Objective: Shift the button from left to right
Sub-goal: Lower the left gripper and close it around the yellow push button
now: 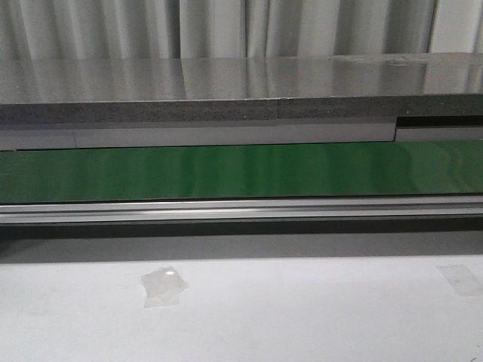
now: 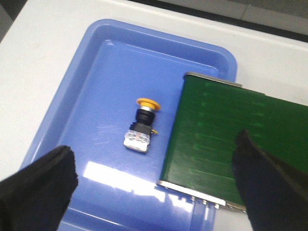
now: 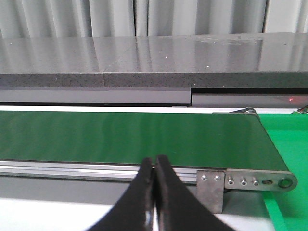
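The button [image 2: 142, 123] lies on its side in a blue tray [image 2: 72, 96], its yellow-orange cap pointing away from me, its black body and clear block nearer. My left gripper [image 2: 156, 168] hangs open above the tray, its black fingers [image 2: 41, 185] wide apart, one over the tray and one over the green belt's end. The button lies ahead of the gap, apart from both fingers. My right gripper [image 3: 154, 166] is shut and empty, in front of the green conveyor belt [image 3: 130, 134]. Neither gripper nor the button shows in the front view.
The green belt [image 1: 241, 170] runs across the front view behind a metal rail [image 1: 241, 210]. Its left end [image 2: 226, 139] overhangs the tray. Its right end bracket [image 3: 255, 182] sits beside a green surface [image 3: 288, 144]. A clear plastic scrap [image 1: 162, 286] lies on the white table.
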Robot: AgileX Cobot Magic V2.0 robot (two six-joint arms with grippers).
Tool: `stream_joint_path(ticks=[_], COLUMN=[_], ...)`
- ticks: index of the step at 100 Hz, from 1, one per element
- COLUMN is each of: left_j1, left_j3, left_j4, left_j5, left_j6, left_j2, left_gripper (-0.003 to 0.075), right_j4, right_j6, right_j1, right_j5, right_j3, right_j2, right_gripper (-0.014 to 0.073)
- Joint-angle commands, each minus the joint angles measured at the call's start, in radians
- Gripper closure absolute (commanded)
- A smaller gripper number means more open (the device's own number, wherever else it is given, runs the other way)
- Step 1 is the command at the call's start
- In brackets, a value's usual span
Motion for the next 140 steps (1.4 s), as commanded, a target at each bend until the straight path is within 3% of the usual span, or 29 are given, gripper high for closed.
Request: stream_joint_path(ticks=[1, 53, 140], left_j1=[0.03, 0.072, 0.072], left_j3=[-0.082, -0.278, -0.306], left_j4=[-0.006, -0.017, -0.054], left_j5=[-0.059, -0.008, -0.059], left_j6=[0.022, 0.069, 0.097], left_j2=[0.06, 0.482, 0.673], left_gripper=[0.0099, 0.0099, 0.01], right_j4=[-0.006, -0.006, -0.006], right_j6=[-0.005, -0.005, -0.005], right_j1=[0.003, 0.003, 0.003], right_j5=[-0.081, -0.081, -0.081], right_j3=[-0.016, -0.016, -0.016], right_j2=[-0.02, -0.02, -0.02], right_gripper=[0.0662, 0.0662, 0.0662])
